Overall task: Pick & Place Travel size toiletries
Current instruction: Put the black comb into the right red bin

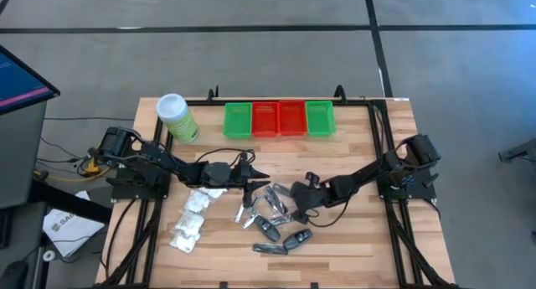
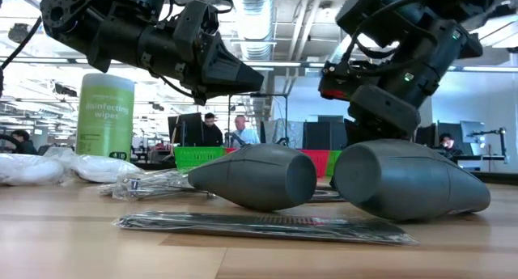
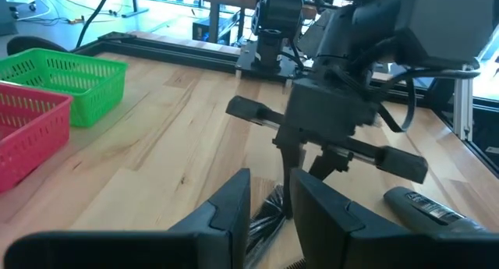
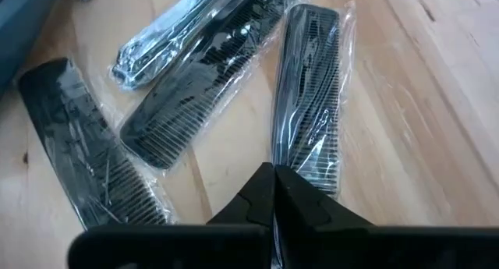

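Although the left tool is hung part-open nearby, the right tool is seen pinched shut on the near end of a wrapped black comb, whose long axis runs straight ahead along the worktop.

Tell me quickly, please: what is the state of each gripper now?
Left gripper: partly open, holding nothing, hovering above the wooden table.
Right gripper: shut on the edge of a black plastic comb in a clear wrapper.
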